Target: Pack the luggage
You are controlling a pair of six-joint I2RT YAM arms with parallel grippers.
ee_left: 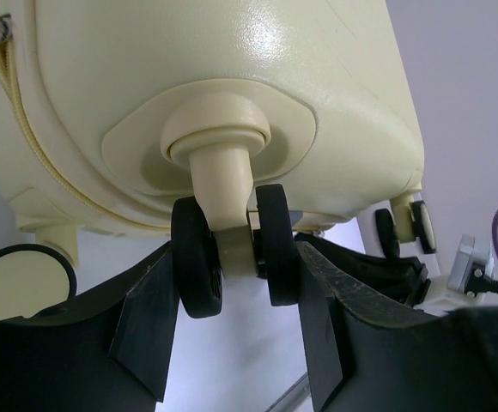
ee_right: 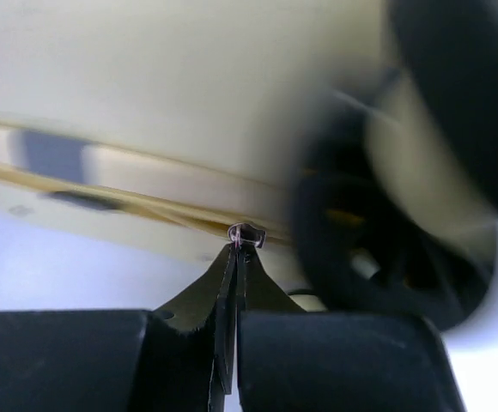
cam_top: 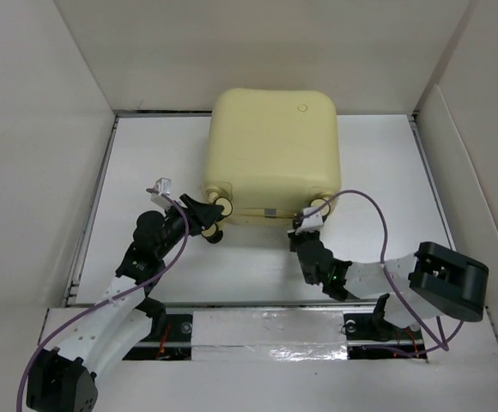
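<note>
The luggage (cam_top: 270,146) is a pale-yellow hard-shell suitcase lying shut on the white table, wheels toward the arms. My left gripper (cam_top: 211,220) is at its near left corner. In the left wrist view the left gripper (ee_left: 236,251) is shut on the twin black caster wheel (ee_left: 232,249), one finger (ee_left: 159,318) pressing each outer side. My right gripper (cam_top: 305,225) sits under the near right corner. In the right wrist view the right gripper (ee_right: 240,251) is shut, its tips pinching the small metal zipper pull (ee_right: 249,233) on the seam of the luggage (ee_right: 146,86).
White walls (cam_top: 51,129) box the table in on the left, back and right. A blurred caster wheel (ee_right: 403,232) hangs close to the right of the right gripper. Another caster (ee_left: 408,225) shows beyond the left gripper. Purple cables (cam_top: 378,215) loop over both arms.
</note>
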